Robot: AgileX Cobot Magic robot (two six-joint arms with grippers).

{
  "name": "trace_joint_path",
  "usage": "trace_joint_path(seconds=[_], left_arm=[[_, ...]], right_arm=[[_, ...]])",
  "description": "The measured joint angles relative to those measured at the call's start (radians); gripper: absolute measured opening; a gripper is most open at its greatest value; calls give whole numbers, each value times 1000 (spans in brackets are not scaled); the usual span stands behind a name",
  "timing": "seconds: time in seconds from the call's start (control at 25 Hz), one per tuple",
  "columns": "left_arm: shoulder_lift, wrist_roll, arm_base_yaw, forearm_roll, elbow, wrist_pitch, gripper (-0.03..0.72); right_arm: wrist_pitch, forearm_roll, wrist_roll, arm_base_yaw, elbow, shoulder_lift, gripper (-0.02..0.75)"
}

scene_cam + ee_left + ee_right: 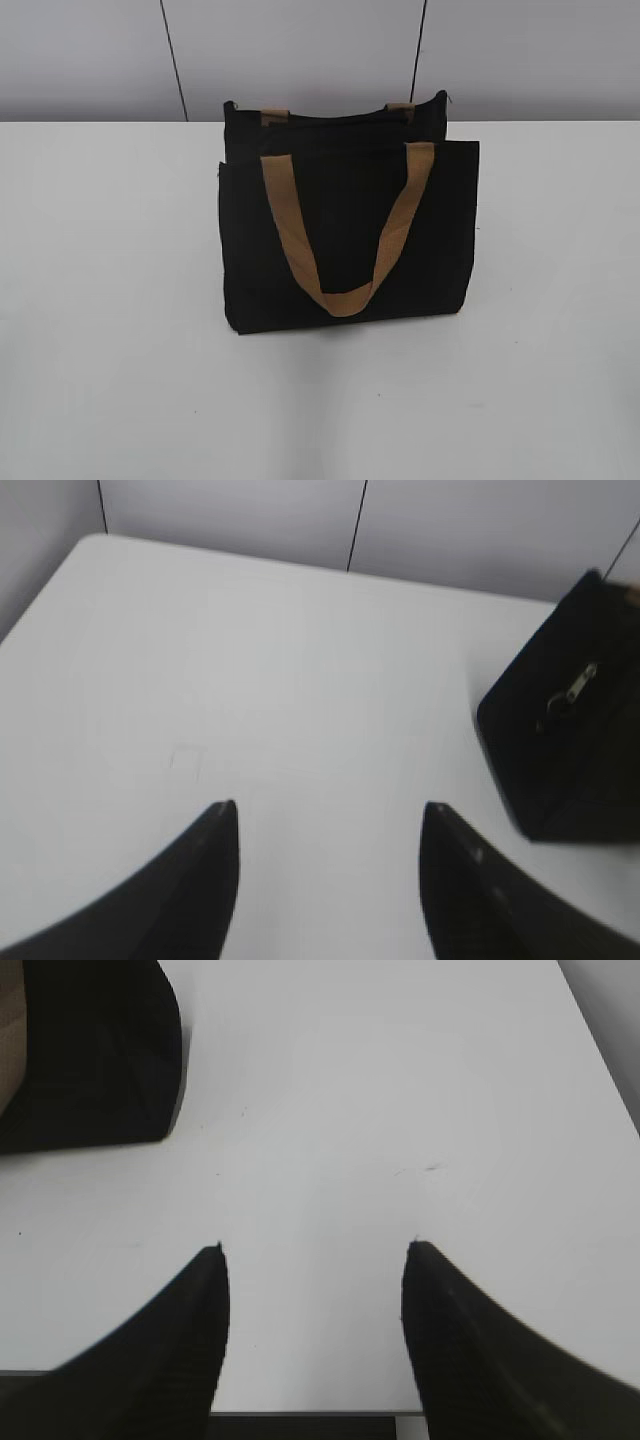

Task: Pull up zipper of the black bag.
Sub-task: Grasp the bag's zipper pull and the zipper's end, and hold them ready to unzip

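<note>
The black bag [345,230] stands upright in the middle of the white table, its tan handle [345,290] hanging down over the front panel. In the left wrist view the bag's end [570,740] shows at the right, with the zipper's small silver pull and ring [572,688] lying on it. In the right wrist view a corner of the bag [90,1050] shows at the upper left. My left gripper [330,810] is open and empty over bare table, left of the bag. My right gripper [315,1250] is open and empty near the table's front edge. Neither gripper shows in the exterior view.
The white table [110,300] meets a grey panelled wall [300,50] behind the bag. The table's front edge [300,1415] lies just below my right gripper. The table's far left corner [90,540] shows in the left wrist view.
</note>
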Motion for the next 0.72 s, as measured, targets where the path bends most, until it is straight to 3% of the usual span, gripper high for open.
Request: trace_joint_path(seconds=[0.44,0.72], left_arm=[[311,0,-6,11,-23,-538,435],[538,0,-77,15,-22,-809,435]], right_arm=[[0,0,0,0,0,0,434],[0,0,0,0,0,0,434]])
